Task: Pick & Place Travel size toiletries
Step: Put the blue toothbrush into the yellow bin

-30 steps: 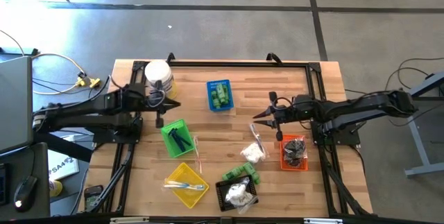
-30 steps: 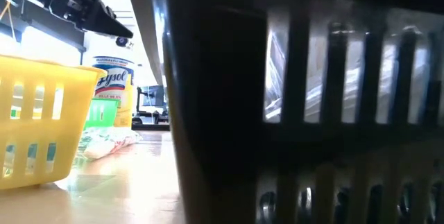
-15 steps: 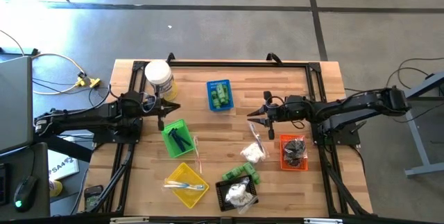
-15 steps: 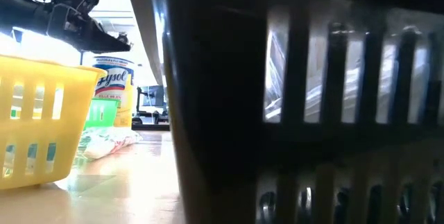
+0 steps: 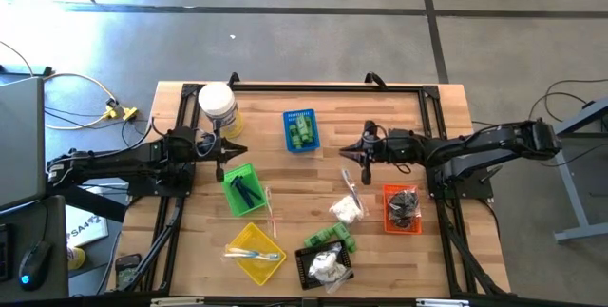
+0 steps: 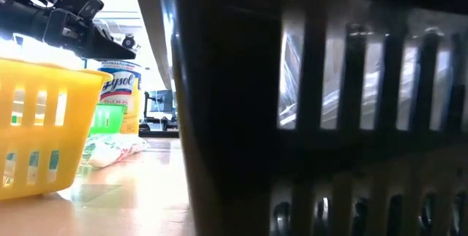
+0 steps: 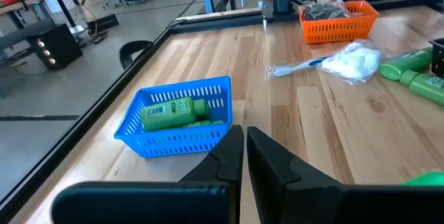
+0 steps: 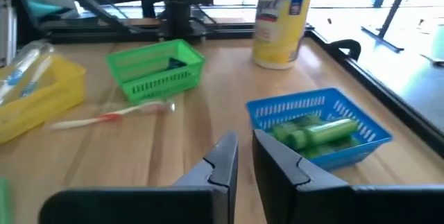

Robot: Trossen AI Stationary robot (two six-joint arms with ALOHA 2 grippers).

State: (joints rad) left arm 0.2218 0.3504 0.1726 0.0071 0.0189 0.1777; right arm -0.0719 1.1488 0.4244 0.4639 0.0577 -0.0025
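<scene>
Above the worktop (image 5: 399, 107) the right gripper (image 5: 348, 149) hovers empty near the blue basket (image 5: 301, 129) of green bottles (image 5: 303, 134), fingers nearly together. Left gripper (image 5: 239, 148), fingers together, waits by the jar (image 5: 218, 105). Loose packets (image 5: 347, 209) lie mid-worktop.

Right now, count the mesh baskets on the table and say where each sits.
5. Blue basket at the far middle; green basket near the left arm; yellow basket at the near edge; black basket beside it; orange basket on the right.
</scene>
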